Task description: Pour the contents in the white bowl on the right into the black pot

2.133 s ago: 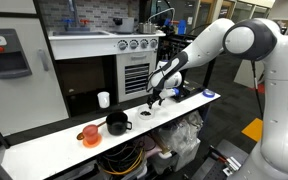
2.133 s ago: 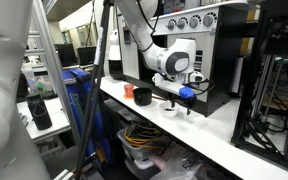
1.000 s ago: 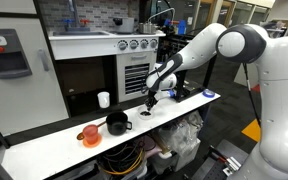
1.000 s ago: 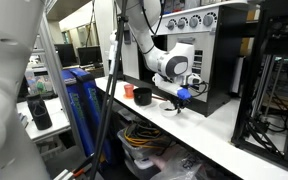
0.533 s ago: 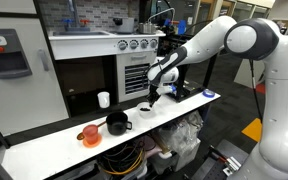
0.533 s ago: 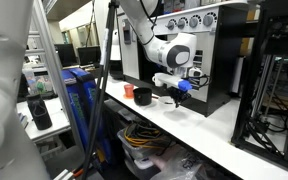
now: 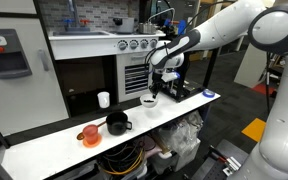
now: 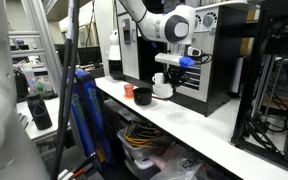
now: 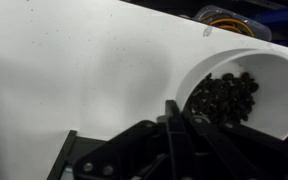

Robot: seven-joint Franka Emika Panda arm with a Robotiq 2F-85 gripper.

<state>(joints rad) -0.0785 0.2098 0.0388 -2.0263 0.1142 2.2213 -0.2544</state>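
Here the gripper (image 7: 153,90) has its fingers pinched on the rim of the white bowl (image 7: 148,101), which holds dark bits and hangs above the table (image 7: 44,150), near the black pot (image 7: 117,124).

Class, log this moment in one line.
gripper: shut on white bowl | contents: dark, inside bowl | black pot: on table | pour: pending

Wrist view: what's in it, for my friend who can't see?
The gripper pinches the rim of a white bowl full of small dark pieces. Behind it is a plain white table.
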